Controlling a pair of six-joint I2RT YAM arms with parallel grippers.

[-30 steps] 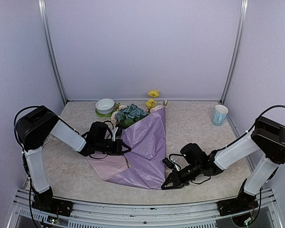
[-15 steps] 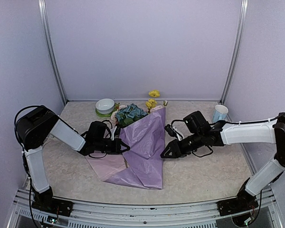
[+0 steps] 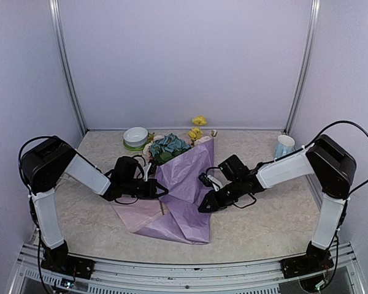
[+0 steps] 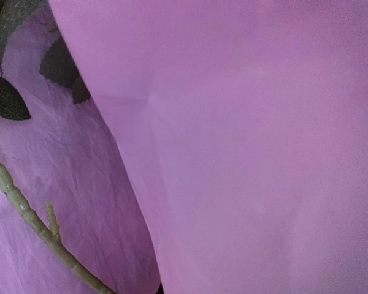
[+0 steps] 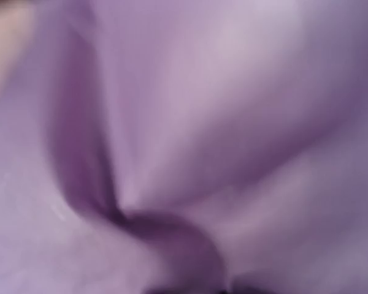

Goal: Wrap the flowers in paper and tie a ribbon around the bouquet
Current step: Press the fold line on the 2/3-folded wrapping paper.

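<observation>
The bunch of green-stemmed artificial flowers (image 3: 168, 147) with blue and yellow heads is lying mid-table, partly folded into a large sheet of lilac-purple crinkly wrapping paper (image 3: 187, 184). Its long axis is running from the near edge of the beige mottled table (image 3: 264, 226) towards the far edge, with the heads pointing at the far edge beside a round white bowl (image 3: 135, 136). The left gripper (image 3: 158, 188) is resting, jaws pressed together, at the paper's left fold, while the right gripper (image 3: 203, 207) is meeting the paper's right edge, and I cannot tell whether it is spread or pinching.
</observation>
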